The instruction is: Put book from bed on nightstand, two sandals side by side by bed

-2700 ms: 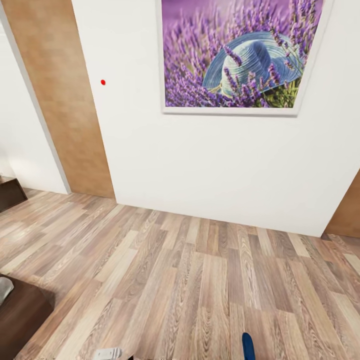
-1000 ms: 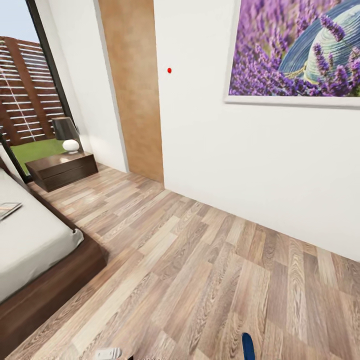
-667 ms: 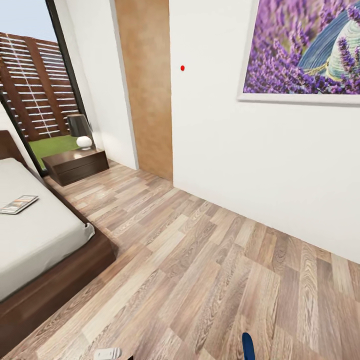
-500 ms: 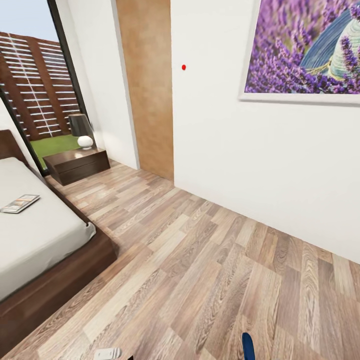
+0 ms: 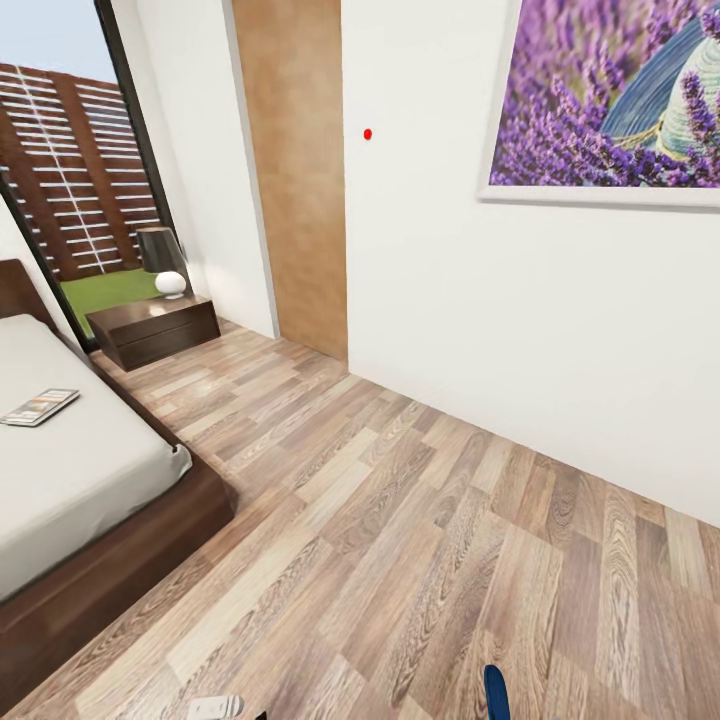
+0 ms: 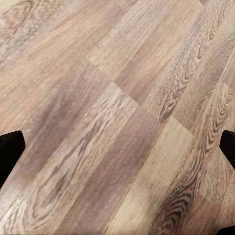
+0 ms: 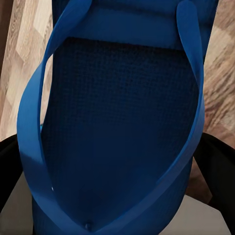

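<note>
Head view, left to right: the book (image 5: 40, 406) is lying on the bed (image 5: 90, 480) at nine o'clock, not yet moved, and the nightstand (image 5: 155, 330) with its lamp (image 5: 162, 262) is standing at ten o'clock beside the window (image 5: 70, 200). The left gripper (image 6: 117, 152) is hanging wide open and empty over the floor (image 5: 400, 520). The right gripper (image 7: 117, 161) is gripping one blue sandal (image 7: 117, 122), its tip showing at six o'clock; judging from this, the book and both sandals are awaiting placement.
</note>
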You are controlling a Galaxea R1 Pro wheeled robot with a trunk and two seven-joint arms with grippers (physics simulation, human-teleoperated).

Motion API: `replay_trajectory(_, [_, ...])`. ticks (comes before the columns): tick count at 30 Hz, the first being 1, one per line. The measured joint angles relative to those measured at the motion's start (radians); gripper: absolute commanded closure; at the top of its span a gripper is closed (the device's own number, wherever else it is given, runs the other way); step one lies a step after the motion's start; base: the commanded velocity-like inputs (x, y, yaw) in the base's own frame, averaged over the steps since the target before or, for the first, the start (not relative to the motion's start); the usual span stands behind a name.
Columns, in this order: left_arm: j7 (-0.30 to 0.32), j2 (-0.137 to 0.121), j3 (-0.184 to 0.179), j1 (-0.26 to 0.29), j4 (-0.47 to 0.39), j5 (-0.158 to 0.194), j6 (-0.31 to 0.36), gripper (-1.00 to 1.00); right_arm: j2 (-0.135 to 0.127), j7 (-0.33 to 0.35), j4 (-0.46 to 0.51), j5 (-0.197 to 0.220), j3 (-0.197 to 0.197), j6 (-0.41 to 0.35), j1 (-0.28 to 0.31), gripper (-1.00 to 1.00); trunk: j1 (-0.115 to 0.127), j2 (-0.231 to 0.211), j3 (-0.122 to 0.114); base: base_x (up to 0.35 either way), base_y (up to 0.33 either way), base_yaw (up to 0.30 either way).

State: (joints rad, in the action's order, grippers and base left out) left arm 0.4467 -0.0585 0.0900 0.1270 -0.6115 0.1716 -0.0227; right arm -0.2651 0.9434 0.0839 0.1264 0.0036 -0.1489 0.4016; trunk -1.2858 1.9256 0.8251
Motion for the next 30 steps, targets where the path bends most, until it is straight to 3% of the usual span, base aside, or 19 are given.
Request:
replay_trajectory(10, [0.000, 0.000, 0.000, 0.000, 0.000, 0.000, 0.000, -1.00, 0.000, 0.001, 0.000, 0.000, 0.000, 0.000, 0.000, 1.00, 0.000, 0.000, 0.001, 0.000, 0.000, 0.062])
replay_trajectory(30, [0.000, 0.000, 0.000, 0.000, 0.000, 0.000, 0.000, -1.00, 0.000, 0.000, 0.000, 0.000, -0.001, 0.000, 0.000, 1.00, 0.000, 0.000, 0.007, 0.051, -0.038, 0.266])
